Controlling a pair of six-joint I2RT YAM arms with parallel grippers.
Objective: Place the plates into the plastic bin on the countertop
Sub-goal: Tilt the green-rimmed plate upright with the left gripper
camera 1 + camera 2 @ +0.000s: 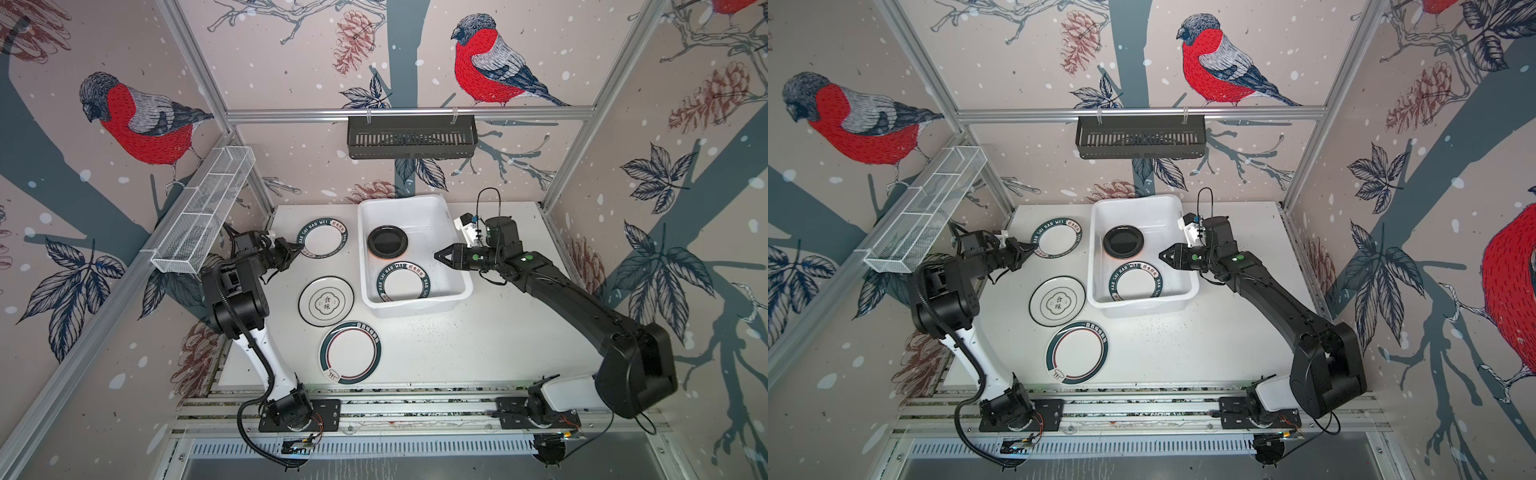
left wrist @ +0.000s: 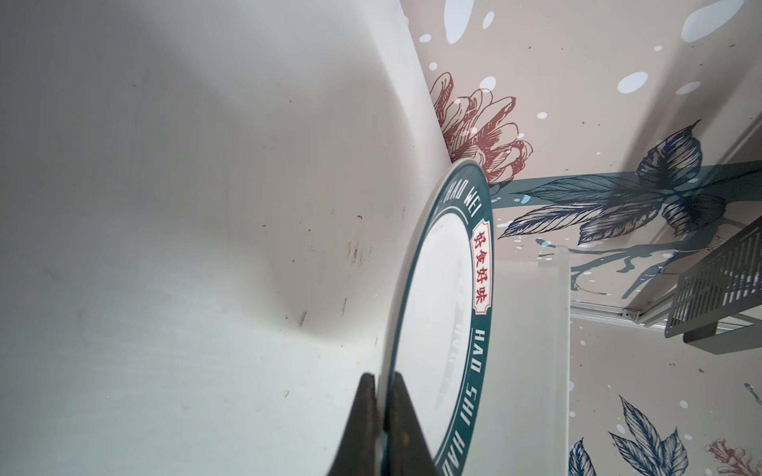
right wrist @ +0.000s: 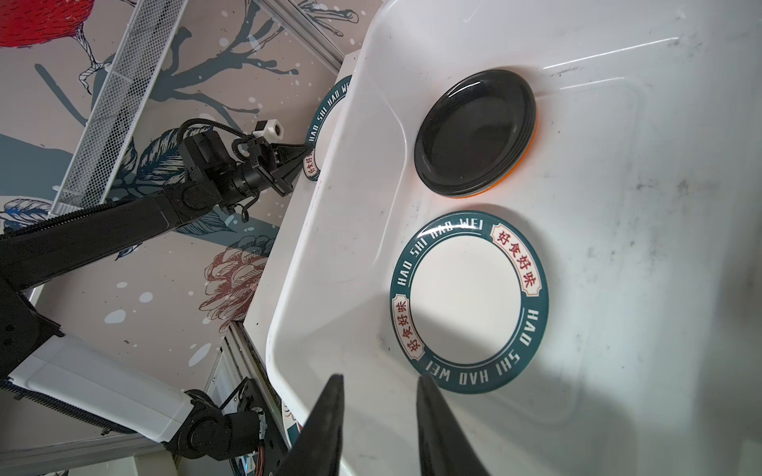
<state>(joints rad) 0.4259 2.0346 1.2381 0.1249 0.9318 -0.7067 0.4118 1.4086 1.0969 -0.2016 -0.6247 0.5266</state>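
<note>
Nearest the viewer, both arms are bolted to rails along the front edge of the white speckled counter (image 1: pixel 478 345). The left arm (image 1: pixel 249 299) rises on a white link, folds at a bulky black elbow and sends its forearm away and to the right, low over the surface. The right arm (image 1: pixel 582 316) bends at a large black joint and stretches a long forearm away and leftward, wrist roughly level. Just beyond the rails a green-rimmed plate (image 1: pixel 350 353) lies flat on the counter. Behind it is an emblem plate (image 1: pixel 326 301) with a thin black rim, near but apart. To their right stands the plastic bin (image 1: pixel 415 309). On its floor at the near end lies a twin plate (image 1: pixel 402 282) with a teal lettered rim. Behind that, a black plate (image 1: pixel 387 242) sits on an orange plate (image 3: pixel 515 175), of which only a sliver shows. The right tool (image 1: pixel 440 255) hovers above the bin's right side, pointing left, fingers spread with nothing between them. On the left, the left tool (image 1: pixel 298 248) pinches the rim of a lettered plate (image 1: pixel 323 237) just left of the bin; whether the plate is lifted clear of the counter cannot be told. A white mesh basket (image 1: pixel 203 212) hangs on the left rail and a black slotted rack (image 1: pixel 411 137) on the back rail.
</note>
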